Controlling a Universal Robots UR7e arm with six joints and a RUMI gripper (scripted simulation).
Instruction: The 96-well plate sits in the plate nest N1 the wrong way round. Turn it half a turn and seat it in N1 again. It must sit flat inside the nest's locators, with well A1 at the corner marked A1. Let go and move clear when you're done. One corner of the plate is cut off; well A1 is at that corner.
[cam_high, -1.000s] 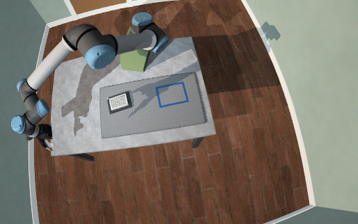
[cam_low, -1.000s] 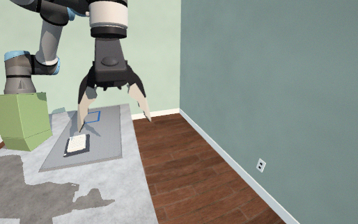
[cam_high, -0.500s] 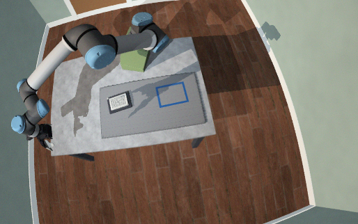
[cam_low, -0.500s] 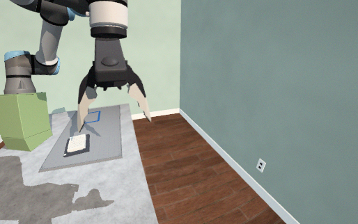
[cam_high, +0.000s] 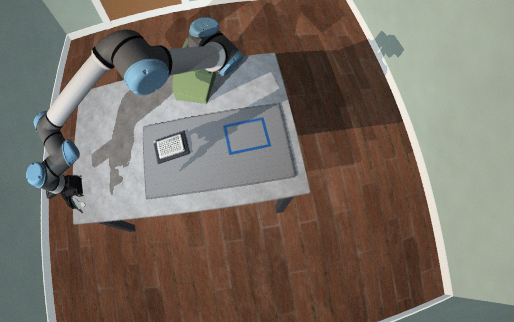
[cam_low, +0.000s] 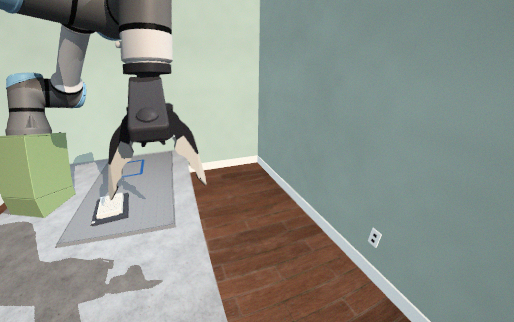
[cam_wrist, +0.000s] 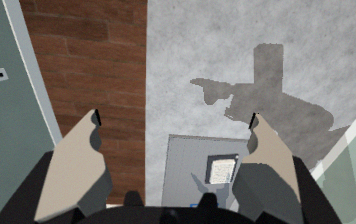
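The white 96-well plate (cam_high: 170, 145) sits in the dark plate nest (cam_high: 171, 147) on the left part of the grey mat (cam_high: 218, 152). It also shows in the exterior view (cam_low: 110, 206) and small in the wrist view (cam_wrist: 222, 170). I cannot make out its cut corner. My gripper (cam_high: 75, 198) hangs open and empty over the table's front left corner, far from the plate. Its wide-spread fingers show in the exterior view (cam_low: 156, 177) and the wrist view (cam_wrist: 175, 120).
A blue outlined rectangle (cam_high: 247, 135) is marked on the mat to the right of the nest. The arm's green base block (cam_high: 194, 84) stands at the back of the table. The table edge and wood floor (cam_wrist: 95, 65) lie under my gripper, with a wall close by.
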